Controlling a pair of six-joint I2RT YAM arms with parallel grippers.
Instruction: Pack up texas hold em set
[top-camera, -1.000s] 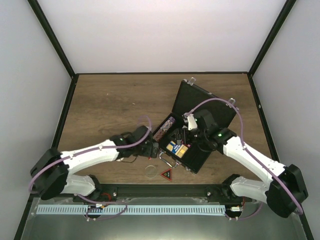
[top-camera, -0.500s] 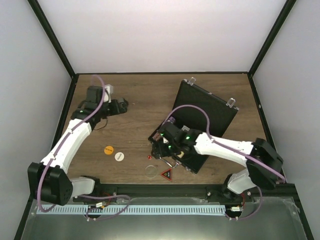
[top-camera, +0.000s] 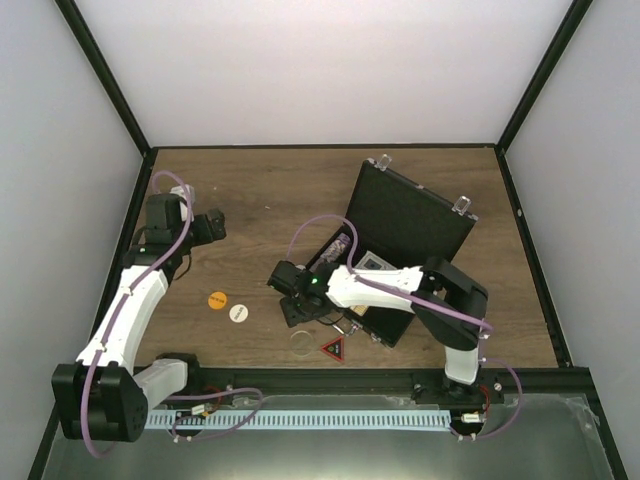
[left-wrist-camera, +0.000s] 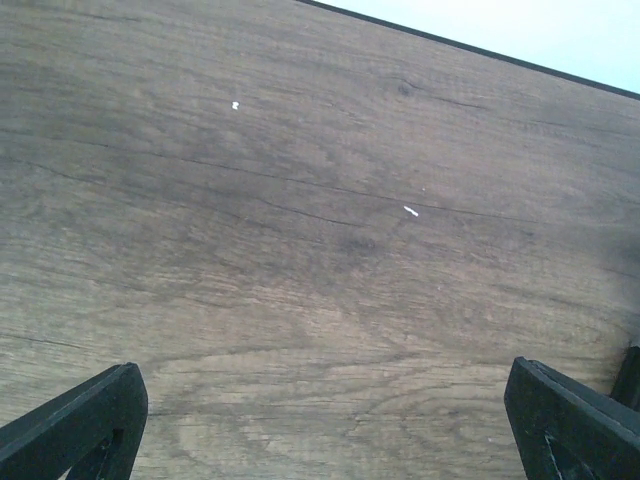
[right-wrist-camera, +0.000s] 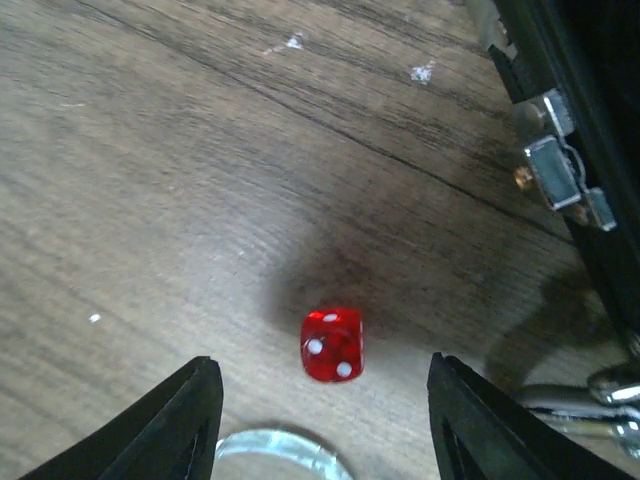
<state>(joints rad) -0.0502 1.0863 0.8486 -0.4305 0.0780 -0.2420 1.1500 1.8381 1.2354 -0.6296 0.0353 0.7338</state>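
Observation:
The black case (top-camera: 412, 216) lies open at the right, its lid raised toward the back, with a row of chips (top-camera: 336, 248) along the tray's left side. Its silver latch shows in the right wrist view (right-wrist-camera: 558, 168). My right gripper (top-camera: 293, 310) (right-wrist-camera: 322, 405) is open just left of the case, low over the wood. A red die (right-wrist-camera: 332, 344) lies between its fingers, untouched. A clear round chip (top-camera: 301, 342) (right-wrist-camera: 275, 455) and a red-black triangle (top-camera: 332, 348) lie near the front edge. An orange chip (top-camera: 217, 299) and a white chip (top-camera: 238, 313) lie left of centre. My left gripper (top-camera: 213, 226) (left-wrist-camera: 325, 430) is open and empty over bare wood at the far left.
The wooden table (top-camera: 260, 200) is walled by black frame posts and white panels. The case's metal handle (right-wrist-camera: 600, 400) juts out beside my right gripper. The right arm stretches across the front of the case.
My right gripper has moved left out of the case and down around the red die. My left arm has pulled away from the case to the far left.

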